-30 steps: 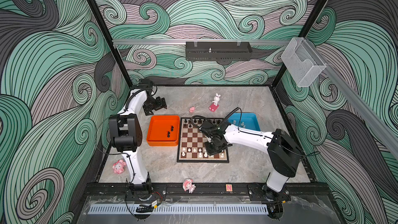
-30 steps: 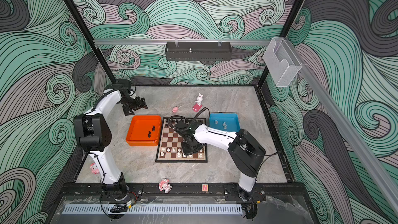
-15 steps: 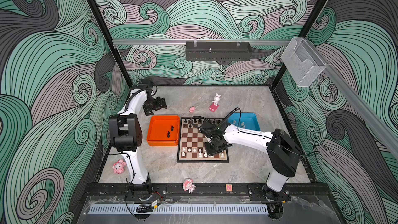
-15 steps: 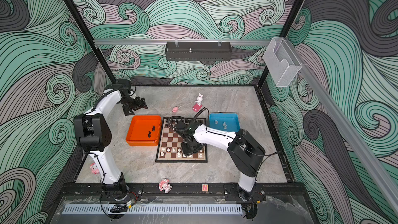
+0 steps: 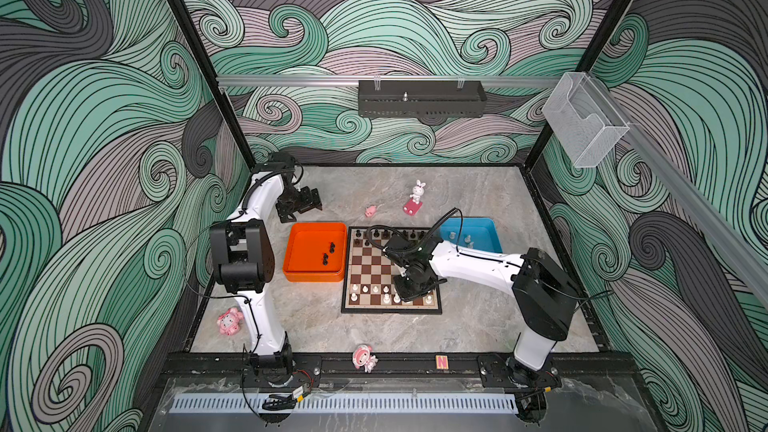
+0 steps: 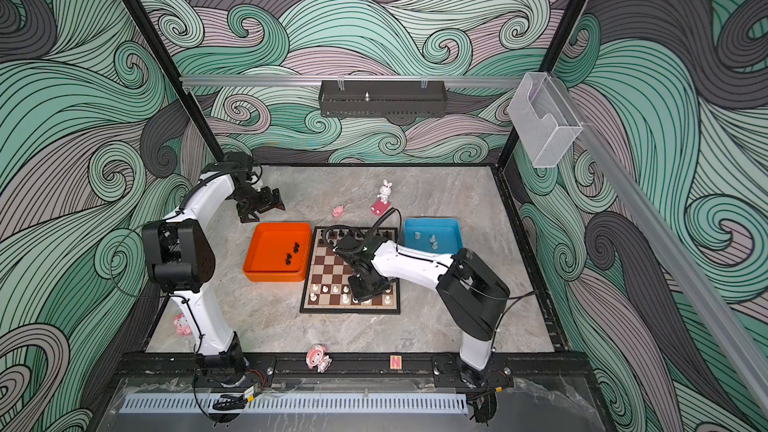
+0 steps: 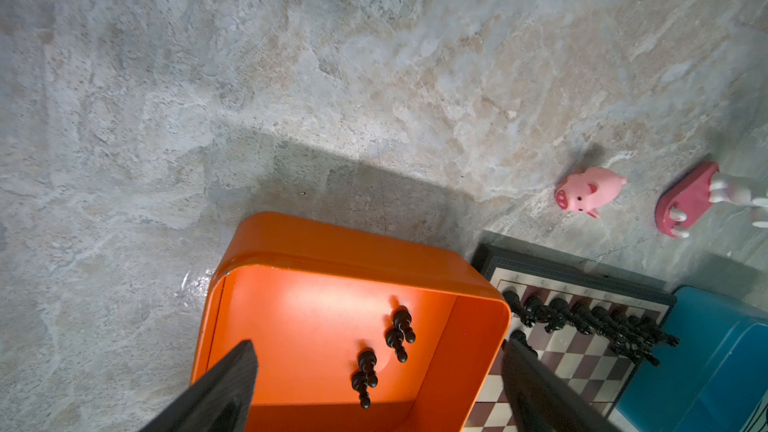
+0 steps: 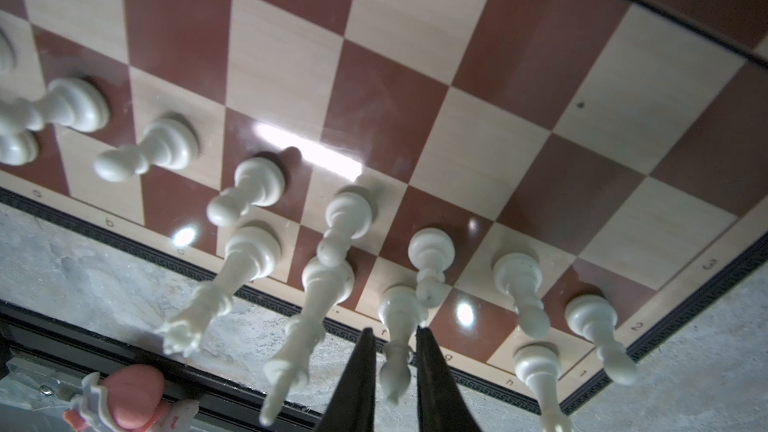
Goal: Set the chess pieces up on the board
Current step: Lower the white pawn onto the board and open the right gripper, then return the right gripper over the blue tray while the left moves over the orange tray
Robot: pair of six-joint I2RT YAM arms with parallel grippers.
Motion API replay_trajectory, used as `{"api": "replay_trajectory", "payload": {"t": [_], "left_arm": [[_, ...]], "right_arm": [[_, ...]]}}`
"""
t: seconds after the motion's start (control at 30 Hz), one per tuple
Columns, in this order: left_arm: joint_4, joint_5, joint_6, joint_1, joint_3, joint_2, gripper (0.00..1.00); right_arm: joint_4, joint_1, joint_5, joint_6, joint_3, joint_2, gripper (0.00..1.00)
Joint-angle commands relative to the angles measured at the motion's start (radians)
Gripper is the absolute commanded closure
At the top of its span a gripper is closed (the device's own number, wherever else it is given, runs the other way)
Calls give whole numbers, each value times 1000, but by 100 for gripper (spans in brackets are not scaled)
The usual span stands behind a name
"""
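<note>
Right tool (image 8: 394,332) easing apart; white piece (image 8: 400,309) between its fingers (image 8: 357,384).

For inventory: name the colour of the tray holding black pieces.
Orange tray, clearest in left wrist view.

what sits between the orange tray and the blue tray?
The board, partly set with chess pieces, fills the stretch from orange tray to blue tray, with the right arm reaching over it. Both top views show this.
</note>
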Motion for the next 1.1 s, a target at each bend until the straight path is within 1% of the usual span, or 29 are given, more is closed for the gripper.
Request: {"api": "replay_trajectory", "payload": {"t": [0.0,0.13,0.23,0.57,0.63,0.7,0.87,1.07], "left_arm": [[-1,8,5,8,-2,6,6],[-1,8,5,8,-3,6,6],[-1,8,4,8,-2,7,6],[-2,0,5,8,-2,9,6],[-2,-7,5,9,-2,6,6],[-2,-14,5,7,-2,4,6],[-7,-42,9,-1,-4,1,6],[-27,-73,5,-27,6,-12,6]], "right_arm": [[-4,4,4,-7,18,2,79],[-4,4,3,-7,18,-3,79],[-9,4,5,-4,23,-13,73],[-80,4,42,-1,71,-107,43],[-101,-6,71,-13,83,-139,40],[-127,-43,94,-40,100,-174,37],[-133,-183,121,-111,110,-248,35],[-110,-327,156,-157,133,-276,33]]}}
